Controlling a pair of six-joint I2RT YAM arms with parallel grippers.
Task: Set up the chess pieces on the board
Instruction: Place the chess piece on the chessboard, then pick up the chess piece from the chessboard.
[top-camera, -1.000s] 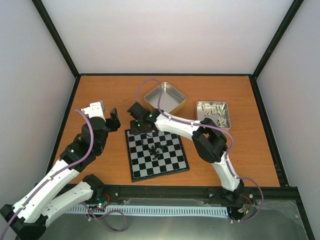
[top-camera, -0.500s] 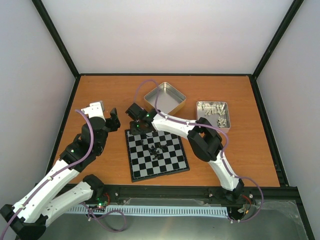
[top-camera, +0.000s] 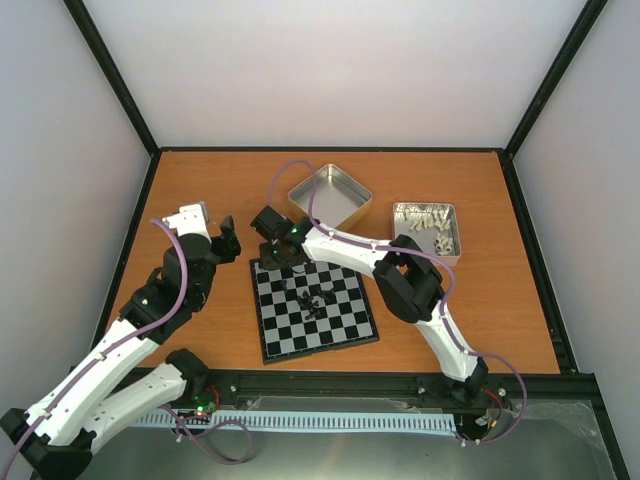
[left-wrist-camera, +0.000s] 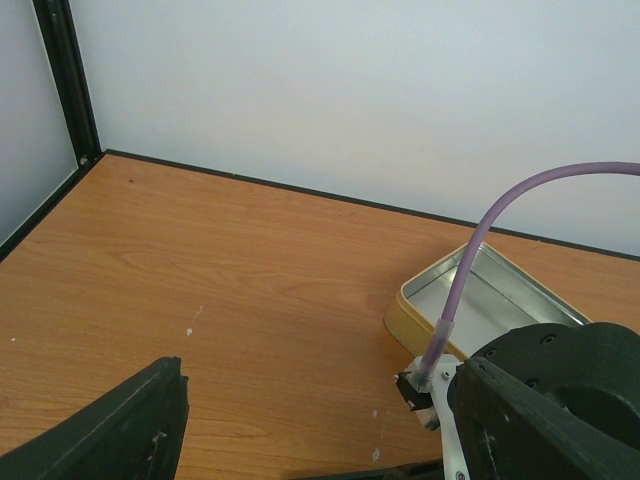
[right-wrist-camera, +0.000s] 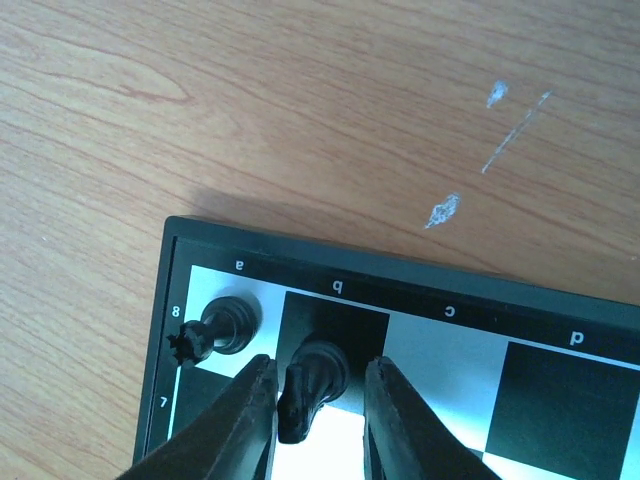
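The board (top-camera: 266, 352), with black and light-grey checks, lies on the table between the arms. A cluster of black chess pieces (top-camera: 308, 298) stands near its middle. In the right wrist view a black rook (right-wrist-camera: 218, 328) stands on the corner square a8 and a black knight (right-wrist-camera: 312, 385) on b8 beside it. My right gripper (right-wrist-camera: 318, 425) straddles the knight with its jaws slightly apart; a gap shows on the right side, while the left finger (right-wrist-camera: 240, 420) is close against the knight's head. My left gripper (top-camera: 225, 240) hovers left of the board's far corner, wide open and empty.
An empty square metal tin (top-camera: 331, 195) sits behind the board, also in the left wrist view (left-wrist-camera: 500, 290). A second tin (top-camera: 426, 228) at the right holds pale pieces. Black frame rails edge the table.
The right gripper's jaws have parted from the knight, which now stands on b8. The right arm shifted slightly toward the board's far left corner. The left arm has not moved.
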